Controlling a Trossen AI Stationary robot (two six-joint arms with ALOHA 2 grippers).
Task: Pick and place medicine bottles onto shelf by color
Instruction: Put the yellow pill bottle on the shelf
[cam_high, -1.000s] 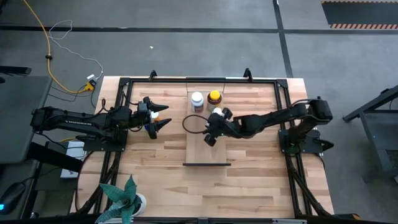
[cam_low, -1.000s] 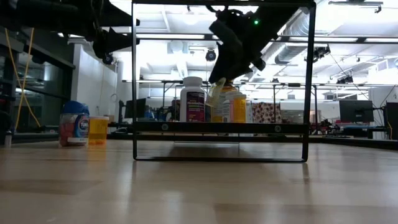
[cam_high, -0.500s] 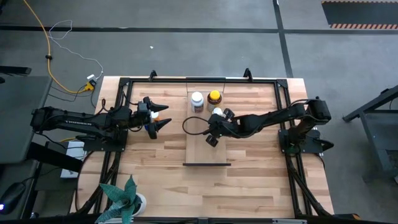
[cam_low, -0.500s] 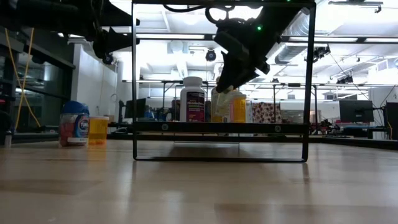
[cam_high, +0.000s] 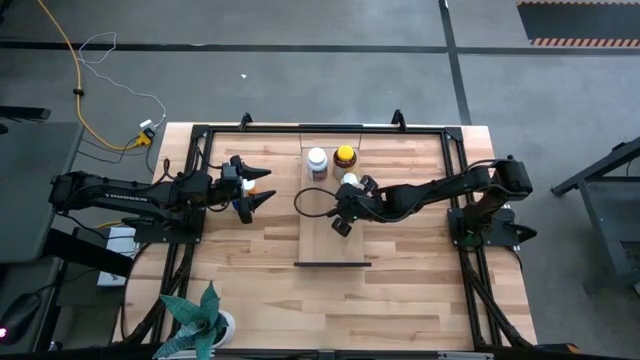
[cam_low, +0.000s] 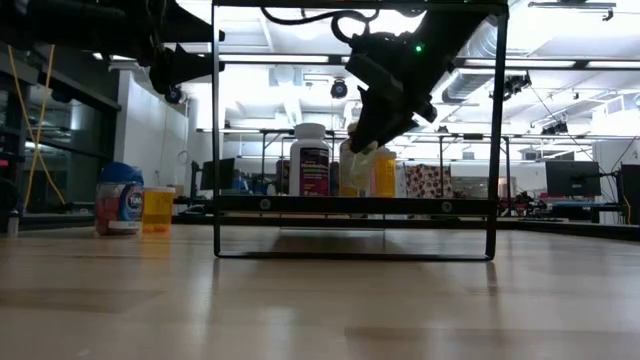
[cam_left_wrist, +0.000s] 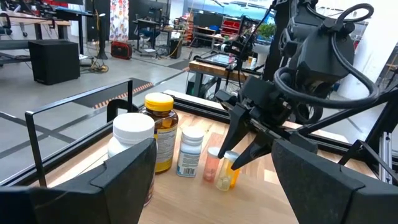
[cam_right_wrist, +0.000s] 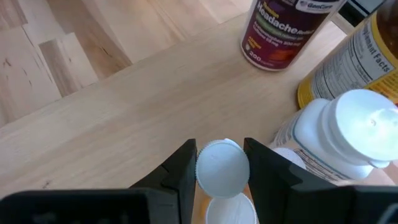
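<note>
The shelf (cam_high: 335, 245) is a light plank in the middle of the table. At its far end stand a white-capped bottle (cam_high: 317, 158), an amber bottle with a yellow cap (cam_high: 345, 155) and a smaller white bottle (cam_high: 350, 180). My right gripper (cam_high: 340, 207) is over the shelf beside them, shut on a tiny orange bottle with a white cap (cam_left_wrist: 226, 176). Another tiny orange bottle (cam_left_wrist: 213, 163) stands next to it. My left gripper (cam_high: 255, 197) is open and empty left of the shelf. A blue-capped bottle (cam_low: 120, 198) and an orange one (cam_low: 158, 208) stand on the table at the left. My right gripper pinches the tiny bottle's white cap (cam_right_wrist: 222, 165) between its two fingers (cam_right_wrist: 185, 168), one on each side. The fingers slant down from above and from the table's right. The bottle hangs tilted below them (cam_low: 355, 168), its base at or just above the shelf; I cannot tell which.
A black metal frame (cam_low: 214, 130) runs around the work area. A green plant (cam_high: 200, 320) stands at the table's near left corner. The near half of the shelf (cam_right_wrist: 124, 124) is bare wood.
My right gripper has gone down toward the shelf with the tiny orange bottle, bringing it beside the small white bottle. The bottle stays tilted in the hold.
</note>
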